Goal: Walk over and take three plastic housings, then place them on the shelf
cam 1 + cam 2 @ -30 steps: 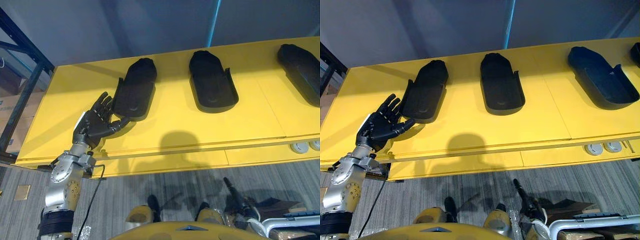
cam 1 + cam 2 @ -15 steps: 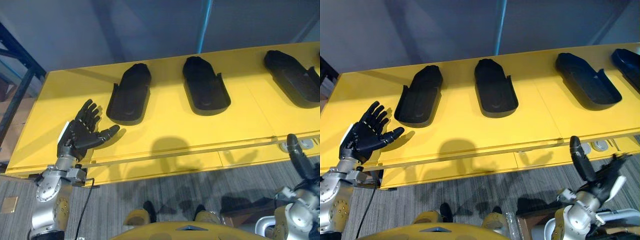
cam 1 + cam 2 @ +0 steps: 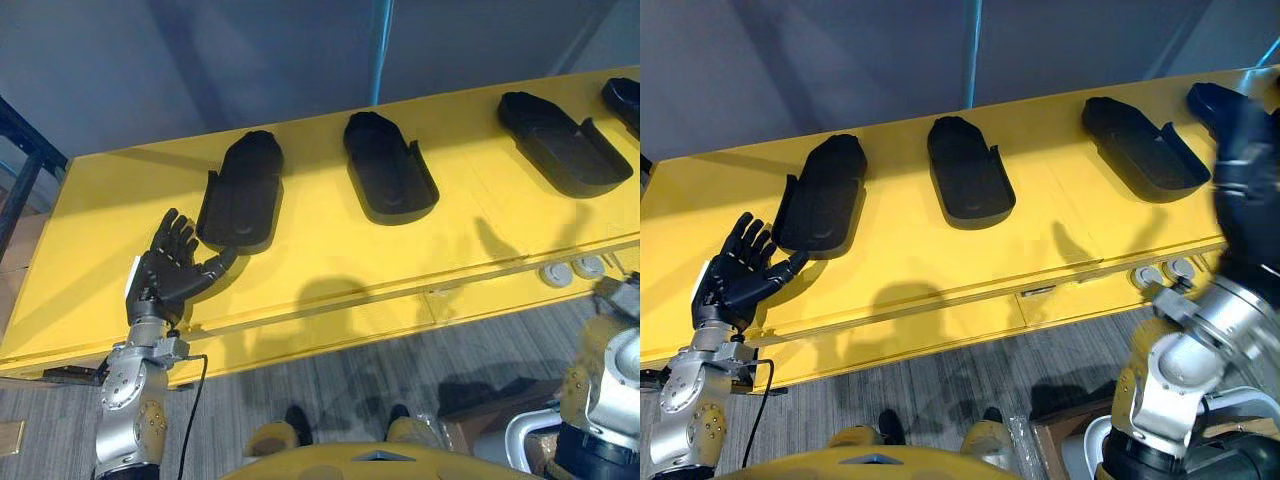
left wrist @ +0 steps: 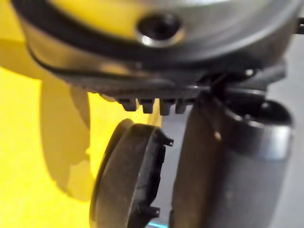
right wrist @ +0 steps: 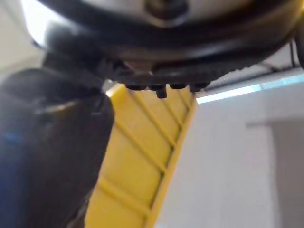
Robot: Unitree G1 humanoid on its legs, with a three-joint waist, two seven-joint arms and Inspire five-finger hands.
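Several black plastic housings lie in a row on the yellow shelf (image 3: pixel 330 255). My left hand (image 3: pixel 168 272) is open with its fingers spread, resting on the shelf's near left part. Its thumb reaches the near end of the leftmost housing (image 3: pixel 240 190); I cannot tell if they touch. In the left wrist view that housing (image 4: pixel 128 180) shows just past the thumb (image 4: pixel 228 166). A second housing (image 3: pixel 388 180) and a third (image 3: pixel 560 142) lie further right. My right hand (image 3: pixel 1248 170) is raised at the far right with straight fingers, holding nothing, in front of the last housing (image 3: pixel 625 95).
Two white round parts (image 3: pixel 570 270) sit under the shelf's front edge at the right. A dark blue rack post (image 3: pixel 22 185) stands left of the shelf. A grey wall is behind it and grey carpet (image 3: pixel 330 370) lies below.
My right arm has risen from low at the right to shelf height. My left hand has barely moved. The camera has shifted, sliding the scene leftward.
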